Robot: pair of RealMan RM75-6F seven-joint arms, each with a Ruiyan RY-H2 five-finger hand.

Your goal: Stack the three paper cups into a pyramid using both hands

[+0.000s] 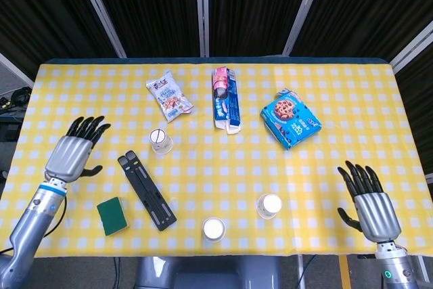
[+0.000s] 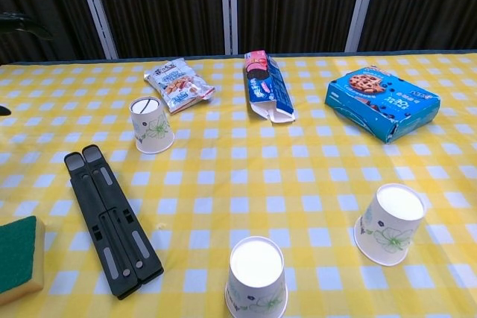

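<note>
Reaching my left hand [image 1: 70,153], fingers spread and empty, toward the far upside-down white floral paper cup [image 1: 161,141]; best to wrap it mid-wall, gently. Right hand [image 1: 371,206] is spread too, with two more cups [image 1: 269,205] [image 1: 213,229] near the table's front edge

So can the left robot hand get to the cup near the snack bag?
Probably yes. The left robot hand is open and the checkered cloth between it and that upside-down paper cup is bare.

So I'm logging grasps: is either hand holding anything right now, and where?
Nothing is held: the left hand and right hand are open above the table.
</note>
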